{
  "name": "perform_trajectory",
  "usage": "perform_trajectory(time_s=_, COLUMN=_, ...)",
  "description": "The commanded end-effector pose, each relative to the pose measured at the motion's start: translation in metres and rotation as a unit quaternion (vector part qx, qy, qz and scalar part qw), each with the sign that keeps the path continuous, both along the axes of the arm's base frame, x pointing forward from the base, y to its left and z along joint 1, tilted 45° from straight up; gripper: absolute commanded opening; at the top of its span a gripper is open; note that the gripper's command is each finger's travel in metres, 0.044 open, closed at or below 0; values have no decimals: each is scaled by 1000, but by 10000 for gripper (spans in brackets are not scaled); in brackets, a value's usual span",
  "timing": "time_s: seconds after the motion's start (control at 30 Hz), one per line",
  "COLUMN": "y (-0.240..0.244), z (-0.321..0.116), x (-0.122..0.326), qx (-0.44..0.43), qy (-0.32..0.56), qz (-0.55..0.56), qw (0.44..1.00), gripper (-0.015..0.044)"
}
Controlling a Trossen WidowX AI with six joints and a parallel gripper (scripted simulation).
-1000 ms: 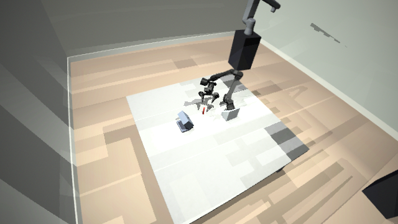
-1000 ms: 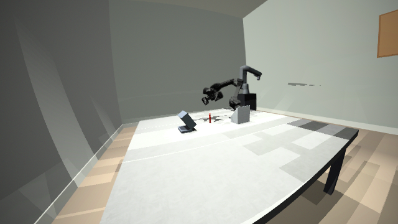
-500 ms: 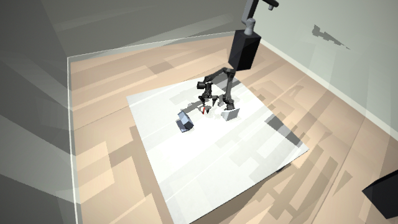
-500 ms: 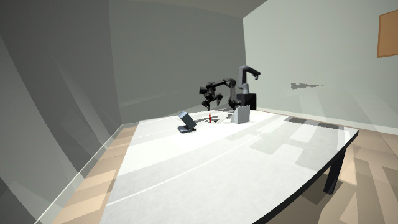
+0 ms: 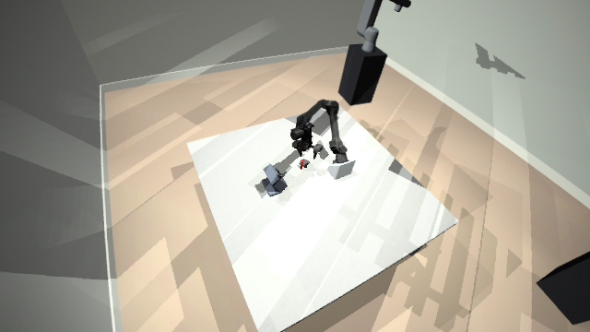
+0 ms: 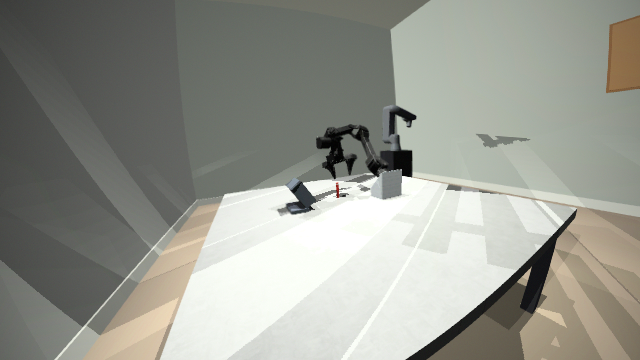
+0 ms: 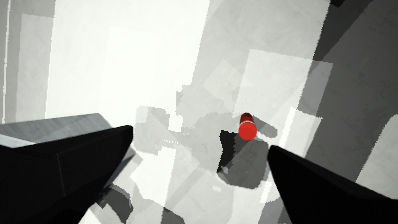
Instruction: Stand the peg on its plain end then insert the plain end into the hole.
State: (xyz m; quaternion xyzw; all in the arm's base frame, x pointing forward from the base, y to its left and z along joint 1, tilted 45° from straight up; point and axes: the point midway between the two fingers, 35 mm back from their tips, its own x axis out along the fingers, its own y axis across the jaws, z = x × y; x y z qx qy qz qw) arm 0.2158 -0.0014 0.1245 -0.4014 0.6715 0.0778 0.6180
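Observation:
The red peg (image 5: pixel 302 164) (image 6: pixel 337 190) (image 7: pixel 247 131) stands upright on the table (image 5: pixel 277 258) (image 6: pixel 280 290). In the wrist view its round top faces the camera, with a thin light band just below it, so the banded end is up. My gripper (image 5: pixel 308 156) (image 6: pixel 342 176) (image 7: pixel 201 142) is wide open and empty, pointing down above the peg. In the wrist view the peg shows between the fingers, nearer the right one and further up the picture. The sloped panel (image 5: pixel 272 173) (image 6: pixel 301 192) stands left of the peg in the top and exterior views; its hole cannot be made out.
A light grey wedge-shaped block (image 5: pixel 341 170) (image 6: pixel 391 184) (image 7: pixel 65 127) stands by the arm's base, right of the peg in the top and exterior views and at the left edge of the wrist view. Another arm on a black pedestal (image 5: pixel 361 74) (image 6: pixel 397 162) stands beyond the table.

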Motion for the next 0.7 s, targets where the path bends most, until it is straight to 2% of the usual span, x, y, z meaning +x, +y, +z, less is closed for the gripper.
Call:
perform_trajectory(time_s=0.0, y=1, z=7, x=8, qx=-67, qy=0, qz=3, qw=998, gripper=440)
perform_trajectory(time_s=0.2, y=4, z=15, x=20, qx=-154, qy=-7, qz=18, qw=988, gripper=440)
perform_trajectory(time_s=0.67, y=-3, z=7, x=22, qx=-158, qy=-4, qz=25, qw=987, gripper=440)
